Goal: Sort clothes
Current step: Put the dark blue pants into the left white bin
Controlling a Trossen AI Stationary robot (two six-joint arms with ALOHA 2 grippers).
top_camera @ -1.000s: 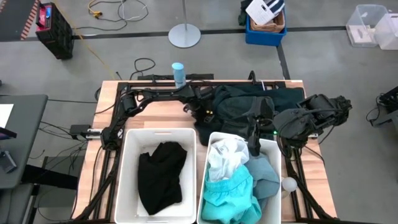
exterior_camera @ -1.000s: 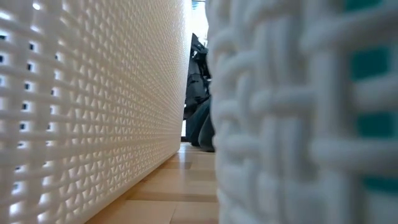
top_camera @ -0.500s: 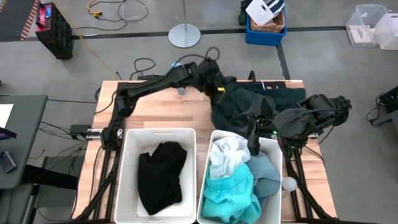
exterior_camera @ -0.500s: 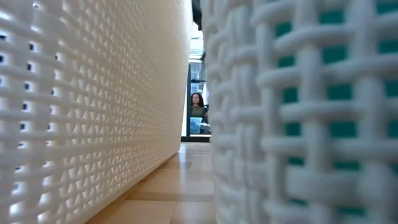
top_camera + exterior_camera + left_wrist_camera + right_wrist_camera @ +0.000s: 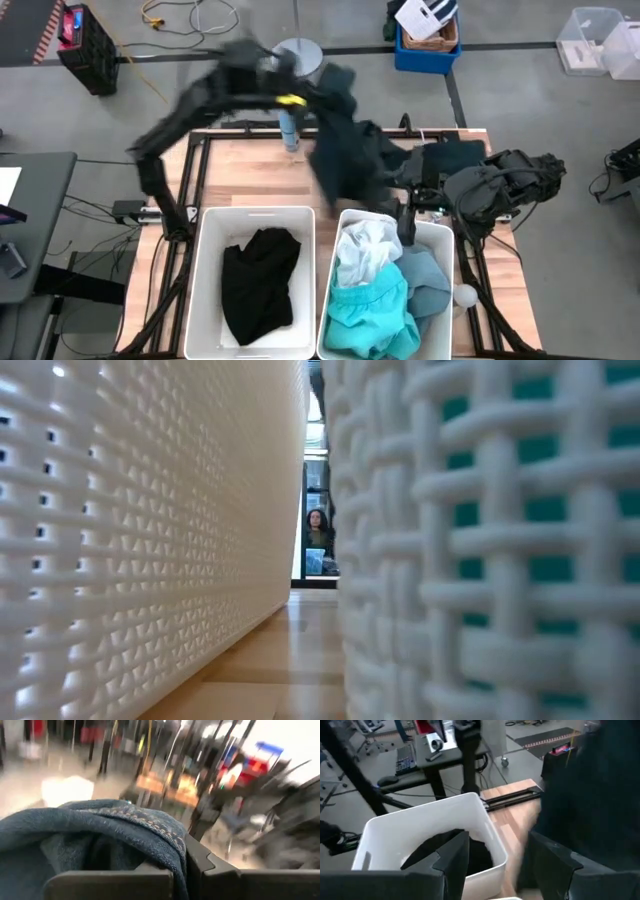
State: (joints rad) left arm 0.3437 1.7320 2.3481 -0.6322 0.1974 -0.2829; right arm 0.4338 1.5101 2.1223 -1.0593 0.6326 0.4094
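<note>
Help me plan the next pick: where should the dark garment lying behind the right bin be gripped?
Probably pinch its top surface from straight above: the dark garment lies flat and limp on the table, offering no side edge. The open right gripper is nearest; the left gripper holds a lifted garment.

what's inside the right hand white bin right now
The right bin holds a white garment at the far end, a pale grey-blue garment beside it and a turquoise garment nearest. These cover the bin's floor, so anything beneath is hidden.
</note>
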